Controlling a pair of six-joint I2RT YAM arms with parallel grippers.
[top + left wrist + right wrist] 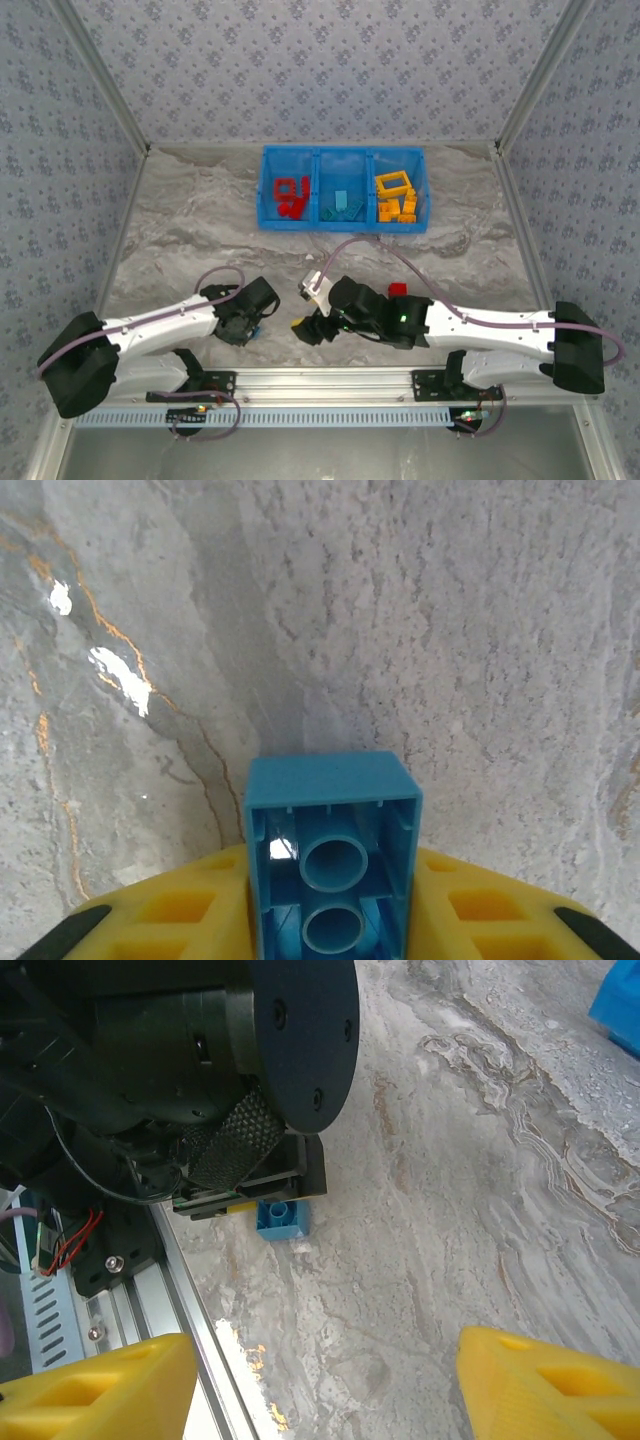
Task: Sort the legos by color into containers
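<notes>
Left end effector (330,858): we see its yellow fingers pressed against both flanks of a light blue brick (333,800), with no gap on either side.
Light blue brick: its hollow underside faces the wrist camera, with two round tubes inside thin walls. It sits low at the counter (450,630), near the arm bases. We cannot tell whether it rests on the surface.
Right end effector (328,1350): its fingers are spread wide with nothing between them, just beside the left end effector.
Counter: grey marbled surface with rust-coloured veins.
Red brick (398,290): loose on the counter, close against the right arm.
Tray (343,226): bright blue with three compartments, at the far side of the counter.
Left compartment: red bricks (290,192), one a hollow frame.
Middle compartment: light blue bricks (342,203).
Right compartment: yellow and orange bricks (397,197), one a yellow frame.
</notes>
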